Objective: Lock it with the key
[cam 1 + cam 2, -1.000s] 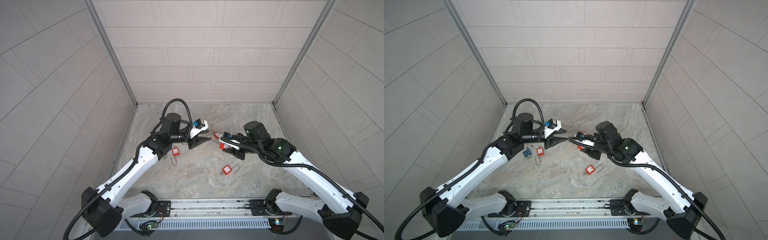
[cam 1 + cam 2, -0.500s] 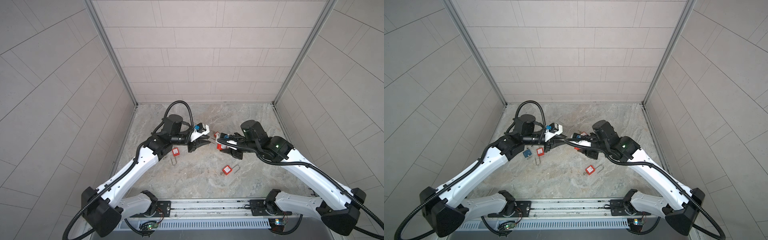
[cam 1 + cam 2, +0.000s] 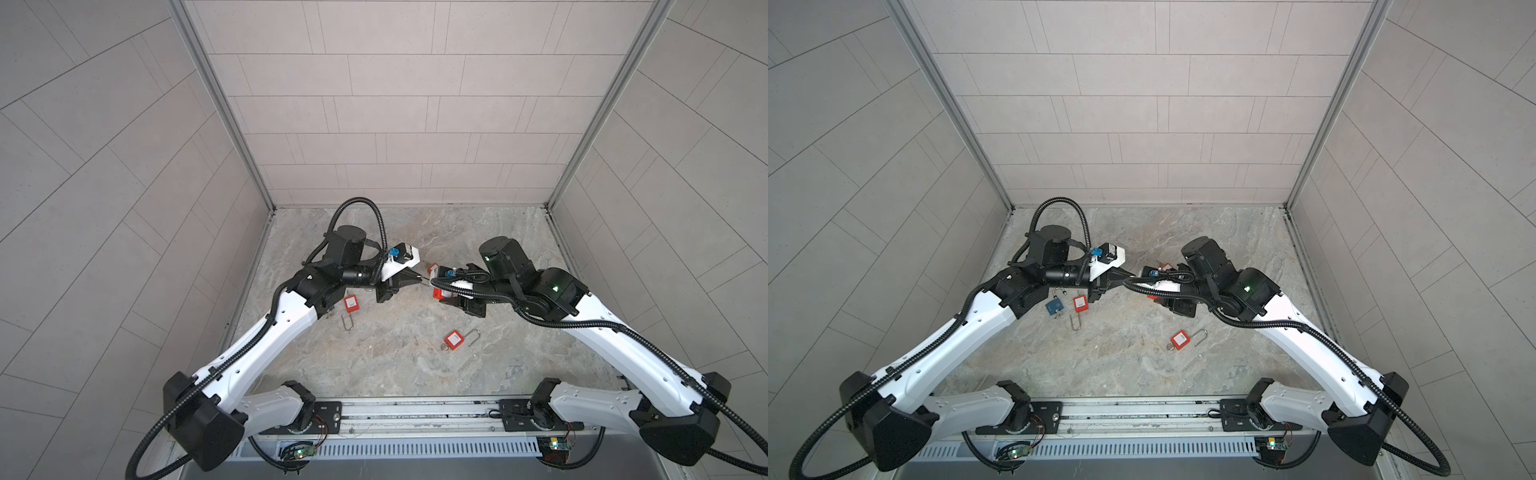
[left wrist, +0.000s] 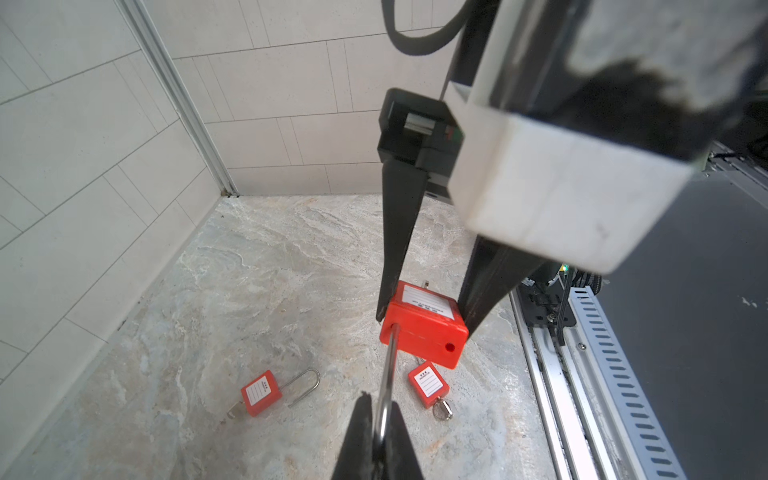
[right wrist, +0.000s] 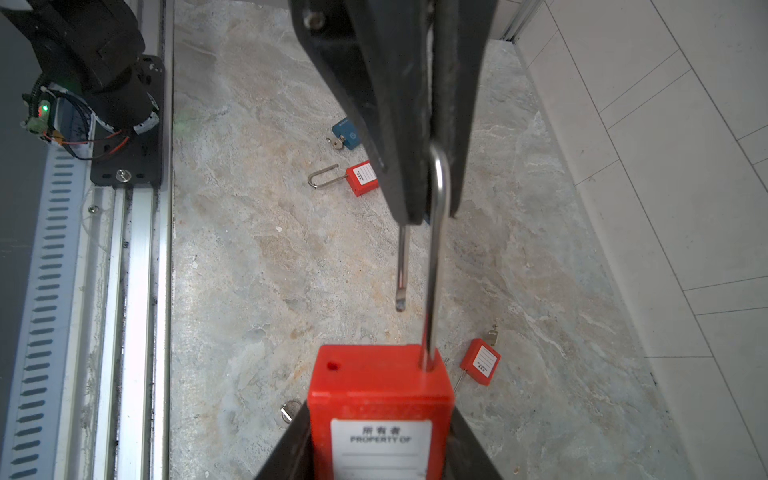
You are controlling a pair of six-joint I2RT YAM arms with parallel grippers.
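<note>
My right gripper [image 5: 380,405] is shut on the body of a red padlock [image 5: 380,399] with a white label, held above the floor mid-scene. Its steel shackle [image 5: 434,270] stands open, and the free leg hangs beside the empty hole. My left gripper [image 4: 380,401] is shut on the bend of that shackle, tip to tip with my right gripper [image 3: 436,286] in both top views. A bit of metal [image 4: 426,284] pokes from the body's far end. I cannot tell whether it is the key.
Other padlocks lie on the marble floor: a red one [image 3: 352,303] and a blue one [image 3: 1054,306] under my left arm, a red one [image 3: 455,338] with a key toward the front, and a red one [image 5: 480,361] behind the held lock. Tiled walls stand on three sides and a rail [image 3: 415,411] runs along the front.
My left gripper has moved right to the held padlock and shut on its shackle. My right gripper has shifted a little left with the padlock still in it.
</note>
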